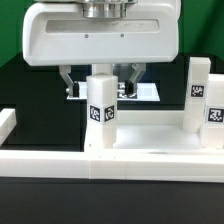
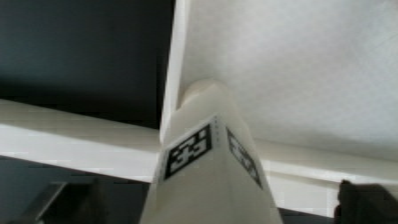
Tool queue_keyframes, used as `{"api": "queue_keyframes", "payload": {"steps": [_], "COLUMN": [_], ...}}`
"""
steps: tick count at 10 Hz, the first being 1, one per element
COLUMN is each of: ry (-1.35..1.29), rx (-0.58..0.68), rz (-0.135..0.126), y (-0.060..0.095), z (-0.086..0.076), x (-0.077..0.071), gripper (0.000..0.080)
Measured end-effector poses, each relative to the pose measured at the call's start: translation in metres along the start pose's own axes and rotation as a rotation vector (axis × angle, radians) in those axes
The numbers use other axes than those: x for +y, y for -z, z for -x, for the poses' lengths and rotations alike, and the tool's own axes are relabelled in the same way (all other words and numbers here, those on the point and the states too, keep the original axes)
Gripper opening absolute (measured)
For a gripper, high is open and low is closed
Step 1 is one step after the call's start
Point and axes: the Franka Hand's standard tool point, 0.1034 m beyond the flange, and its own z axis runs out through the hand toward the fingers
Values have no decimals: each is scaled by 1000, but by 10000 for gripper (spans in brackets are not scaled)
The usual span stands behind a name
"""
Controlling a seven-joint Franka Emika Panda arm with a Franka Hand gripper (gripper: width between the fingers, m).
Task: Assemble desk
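- Okay, I have the fingers (image 1: 68, 84) spread wide, and they're holding nothing.
- Between them stands one upright leg (image 1: 101, 100). There's a gap on each side, so I read the leg as free.
- My guess is that straddling it like this keeps the fingers centred on the leg, either ready to close or just clear of it. I can't say which.
- The leg rises from the near edge of the desk tray (image 1: 130, 160), below the fingers. It's probably upright there to sit in a corner socket, but its foot is hidden, so I can't tell whether it's seated.
- A second leg (image 1: 204, 95) stands well outside the fingers, off past the one on the exterior view's right. It's upright on the same tray and looks parked out of the working lane.
- The dark tabletop (image 1: 40, 95) shows beyond the finger on the exterior view's left.
- On looks, the leg is a white, square-sided plastic post. It carries a black-and-white tag (image 1: 100, 113) on the face below fingertip level.
- In the wrist view the leg (image 2: 196, 150) runs straight out ahead of the fingers (image 2: 349, 195), tag crisp, and crosses a white band that I take for the tray's rim.
- The tray is white too, long and low with a raised rim. I can't make out any sockets from here.
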Motion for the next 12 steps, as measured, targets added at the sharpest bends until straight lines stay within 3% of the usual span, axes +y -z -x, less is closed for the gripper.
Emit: {"api": "queue_keyframes", "payload": {"steps": [5,6,7,8,9,12], "ry": [402,425,419,419,403,325], "rx": [-16,-17,-17,-17,-18,-20], "rz": [24,24,24,24,23,16], "y": [0,0,0,0,0,0], "z": [1,1,1,1,2,3], "x": [3,4,4,4,4,4], "gripper": [649,525,525,347,290,290]}}
